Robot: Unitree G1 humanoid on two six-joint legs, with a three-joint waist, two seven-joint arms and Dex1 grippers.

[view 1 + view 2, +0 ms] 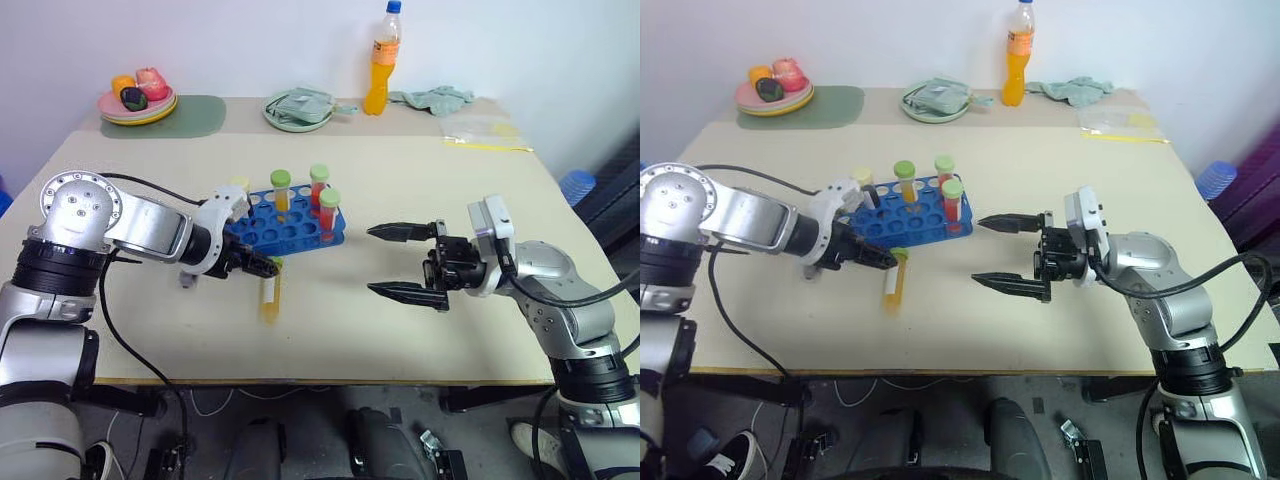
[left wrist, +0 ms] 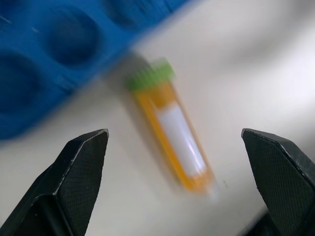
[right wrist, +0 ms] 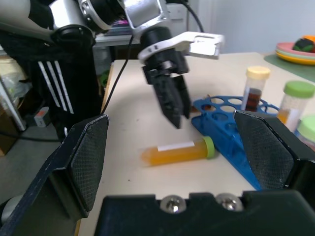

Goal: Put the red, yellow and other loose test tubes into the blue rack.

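Centrally on the beige table sits the blue rack, holding four upright tubes: one with a pale yellow cap and dark contents at the rack's far left end, a green-capped one with yellow liquid, and two green-capped ones with red liquid toward its right end. Most of its round holes stand bare. At the table's far edge, a stack of plates carries fruit-like pieces, a green plate holds a folded cloth, and an orange drink bottle stands upright beside it.

Just in front of the rack, a loose yellow tube with a green cap lies flat on the table, cap toward the rack. The left gripper points steeply down at the tube's capped end, its jaws spread wide with nothing between them. The right gripper hovers level to the right of the rack, pointing toward it, jaws likewise wide apart and empty.
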